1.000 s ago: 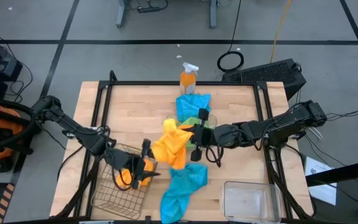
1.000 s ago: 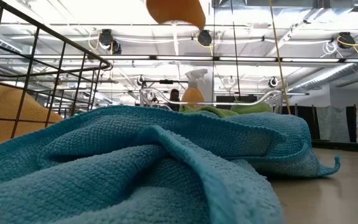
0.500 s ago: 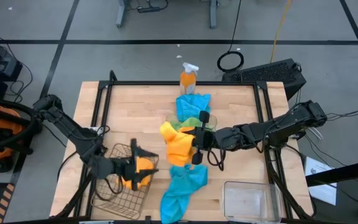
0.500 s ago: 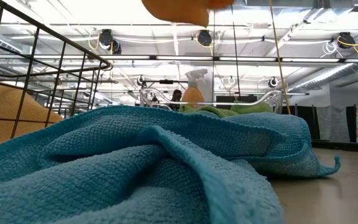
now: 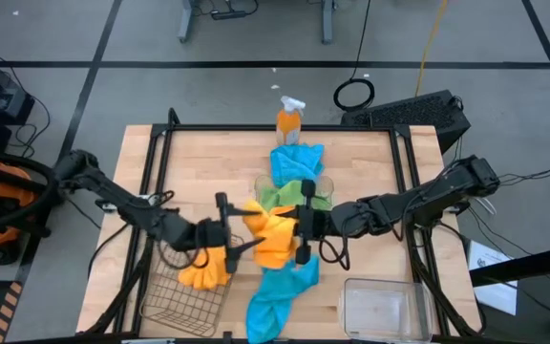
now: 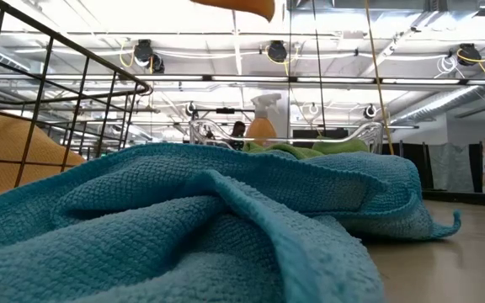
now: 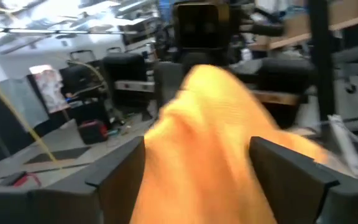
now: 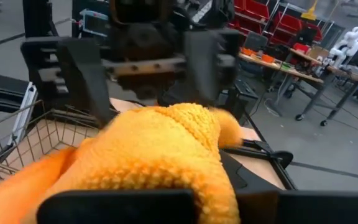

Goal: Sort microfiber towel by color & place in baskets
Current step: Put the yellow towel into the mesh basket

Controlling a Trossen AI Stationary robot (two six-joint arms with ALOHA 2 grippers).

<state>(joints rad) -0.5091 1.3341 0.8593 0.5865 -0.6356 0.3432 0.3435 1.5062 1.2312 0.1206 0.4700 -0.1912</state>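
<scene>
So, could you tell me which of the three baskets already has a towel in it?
The wire mesh basket at the table's front left: an orange-yellow towel lies inside it. The clear basket at front right looks bare, and the middle clear basket is mostly hidden under towels.

light: bright overhead | glare: low-view ceiling | blur: both wrist views

Orange spray bottle is standing upright at the table's far edge, well beyond both grippers. Black cable coil is lying on the floor past it.
</scene>
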